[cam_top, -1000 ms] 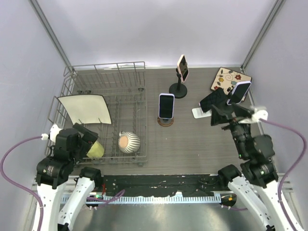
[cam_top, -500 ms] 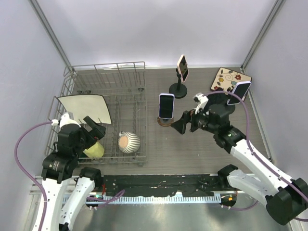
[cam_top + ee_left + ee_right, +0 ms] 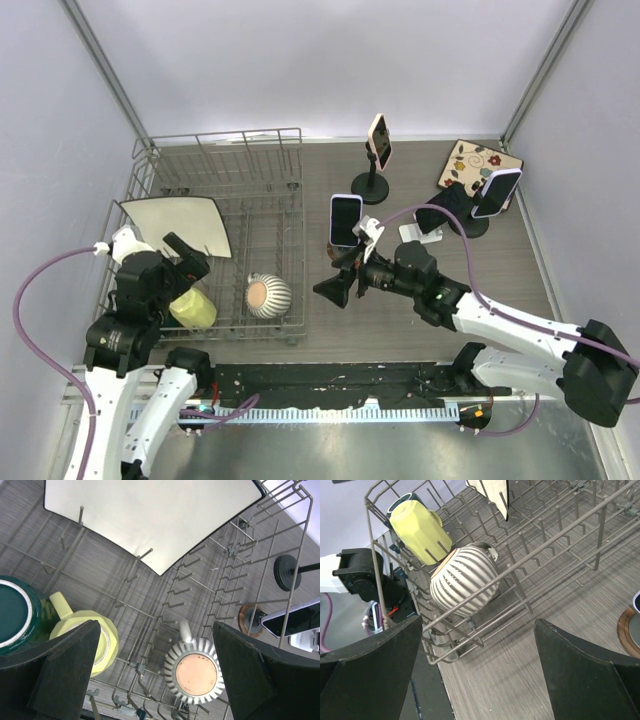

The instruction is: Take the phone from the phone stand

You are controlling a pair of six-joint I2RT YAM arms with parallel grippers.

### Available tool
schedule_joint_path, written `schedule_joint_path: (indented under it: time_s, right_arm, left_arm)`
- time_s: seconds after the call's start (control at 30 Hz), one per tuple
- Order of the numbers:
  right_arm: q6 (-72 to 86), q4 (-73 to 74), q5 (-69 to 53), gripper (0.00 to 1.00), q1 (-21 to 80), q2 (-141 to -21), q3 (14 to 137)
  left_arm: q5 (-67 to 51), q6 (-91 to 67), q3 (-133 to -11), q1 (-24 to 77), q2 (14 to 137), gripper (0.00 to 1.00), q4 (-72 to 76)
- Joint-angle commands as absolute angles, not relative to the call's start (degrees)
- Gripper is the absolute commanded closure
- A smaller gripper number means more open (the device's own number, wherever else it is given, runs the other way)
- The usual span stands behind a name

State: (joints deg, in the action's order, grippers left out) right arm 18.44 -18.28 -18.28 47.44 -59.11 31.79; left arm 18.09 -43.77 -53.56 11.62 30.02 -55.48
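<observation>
Ok, see phone (image 3: 346, 220) upright on round wooden stand (image 3: 343, 253), mid-desk (image 3: 330, 330), just right of dish rack (image 3: 270, 160). Have right gripper (image 3: 333, 289) well above desk, just in front of that stand, arm stretched leftward, jaws wide apart and empty. Have left gripper (image 3: 188, 258) over rack's near-left corner, jaws likewise spread, empty. Note plate (image 3: 175, 225), yellow mug (image 3: 193, 312), striped mug (image 3: 268, 296) in rack; second phone (image 3: 379, 141) and third phone (image 3: 497, 192) on stands further back.
</observation>
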Motion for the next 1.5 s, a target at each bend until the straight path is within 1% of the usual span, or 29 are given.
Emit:
schedule_joint_path:
  time_s: [0.0, 0.07, 0.17, 0.2, 0.27, 0.53, 0.6, 0.7, 0.73, 0.77, 0.93, 1.1, 1.27, 1.47]
  right_arm:
    - [14.8, -27.3, -14.9, 0.01, 49.1, -61.9, 31.0]
    - [14.4, -28.7, -15.2, 0.01, 49.7, -62.9, 31.2]
    - [14.2, -29.7, -13.5, 0.01, 51.0, -64.2, 31.6]
    - [14.2, -29.7, -12.7, 0.01, 51.1, -64.6, 32.1]
    - [14.2, -29.3, -10.7, 0.01, 51.1, -65.9, 32.5]
    - [14.6, -30.2, -10.4, 0.01, 51.2, -69.8, 33.7]
    - [14.9, -30.5, -10.7, 0.01, 51.2, -70.4, 34.2]
    - [15.3, -30.5, -11.2, 0.01, 51.2, -71.2, 34.6]
    - [15.4, -30.5, -11.5, 0.01, 51.2, -71.5, 34.7]
    - [15.3, -30.6, -11.7, 0.01, 51.2, -71.5, 34.7]
    - [14.1, -31.4, -12.2, 0.01, 51.2, -71.5, 34.5]
    - [13.0, -31.0, -12.0, 0.01, 51.2, -70.2, 33.8]
    - [11.8, -30.3, -11.3, 0.01, 51.2, -69.7, 33.2]
    - [10.8, -30.2, -9.8, 0.01, 51.2, -70.7, 33.2]
  left_arm:
    - [21.6, -41.1, -56.5, 11.8, 31.6, 0.00, -53.2]
    - [23.0, -40.8, -56.9, 11.8, 32.1, 0.00, -53.4]
    - [29.4, -39.7, -58.4, 11.8, 33.0, 0.00, -54.6]
    - [33.5, -39.6, -59.1, 11.8, 33.1, 0.00, -54.9]
    - [36.9, -38.1, -59.4, 11.8, 34.0, 0.00, -54.3]
    - [51.8, -32.2, -57.5, 10.6, 39.7, 0.00, -42.1]
    - [55.2, -28.7, -55.5, 9.1, 40.3, 0.00, -35.6]
    - [53.3, -24.7, -52.9, 2.5, 41.2, 0.00, -27.4]
    - [51.7, -24.3, -52.5, -2.3, 41.7, 0.00, -25.9]
    - [48.5, -23.8, -51.8, -4.5, 42.4, 0.00, -23.3]
    - [47.2, -23.0, -49.7, -9.7, 48.9, 0.00, -16.4]
    - [37.8, -28.3, -47.6, -18.1, 54.7, 0.00, -10.2]
    - [35.1, -31.7, -46.1, -22.4, 59.1, 0.00, -5.3]
    - [34.1, -28.9, -46.3, -22.9, 62.0, 0.00, -1.3]
